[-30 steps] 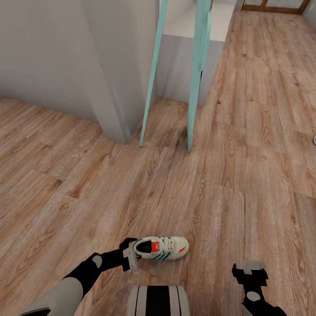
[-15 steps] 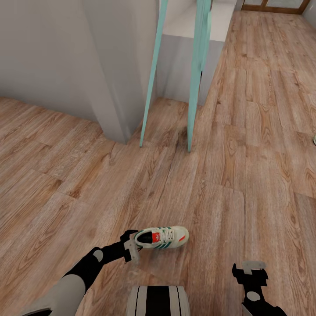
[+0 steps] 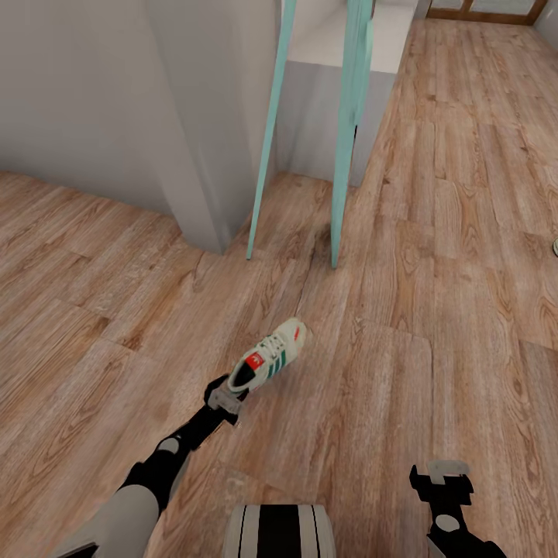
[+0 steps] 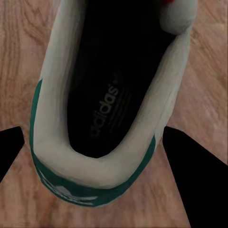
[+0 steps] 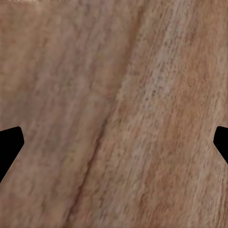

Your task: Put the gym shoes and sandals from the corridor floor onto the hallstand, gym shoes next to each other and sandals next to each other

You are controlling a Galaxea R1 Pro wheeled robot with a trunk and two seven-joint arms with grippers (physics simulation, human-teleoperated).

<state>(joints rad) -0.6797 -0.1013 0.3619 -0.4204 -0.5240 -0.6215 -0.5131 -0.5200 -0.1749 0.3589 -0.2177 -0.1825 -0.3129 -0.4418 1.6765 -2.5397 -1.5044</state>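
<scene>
Over the wood floor (image 3: 434,232), left gripper (image 3: 226,397) jaws pinch only the gym shoe (image 3: 271,358) heel, prob. loosely, so it may slip; right gripper (image 3: 440,474) jaws wide, empty.

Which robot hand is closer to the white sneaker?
The left. The left gripper grips the gym shoe at its heel, while the right gripper hangs open over bare floor, well off to the shoe's right.
</scene>
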